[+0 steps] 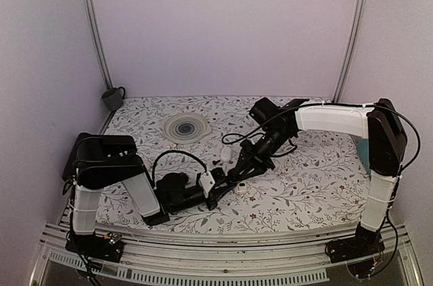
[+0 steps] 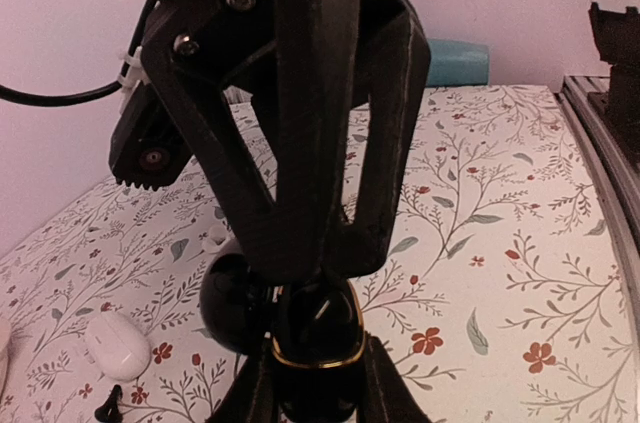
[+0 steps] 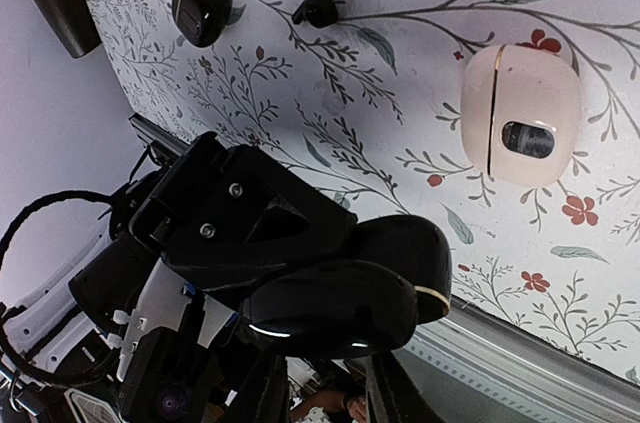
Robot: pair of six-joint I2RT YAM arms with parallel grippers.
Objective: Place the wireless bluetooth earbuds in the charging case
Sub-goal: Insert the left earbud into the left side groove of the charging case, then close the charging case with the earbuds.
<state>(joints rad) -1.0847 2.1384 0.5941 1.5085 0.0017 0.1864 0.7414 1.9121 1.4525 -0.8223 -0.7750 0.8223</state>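
**Case in the clamp, one earbud loose on the cloth**

Both arms meet at the middle of the flowered tabletop (image 1: 318, 178). The left fingers (image 2: 385, 398) are squeezed in on the glossy black charging case (image 3: 330, 308), one on each side of its gold-rimmed body, and they hold it up off the cloth. The case looks hinged open, with a second black dome beside the rim.

From above, the right fingers (image 2: 300, 143) slope down and converge right over the case, their tips close together. Whether they pinch anything there, I cannot tell; the tips are lost against the black shell.

And the earbud (image 3: 320, 10)? One tiny black piece lies on the tabletop, well clear of the case. A white case (image 3: 520, 113) with a dark window lies flat near the front rail. The other earbud I cannot make out.
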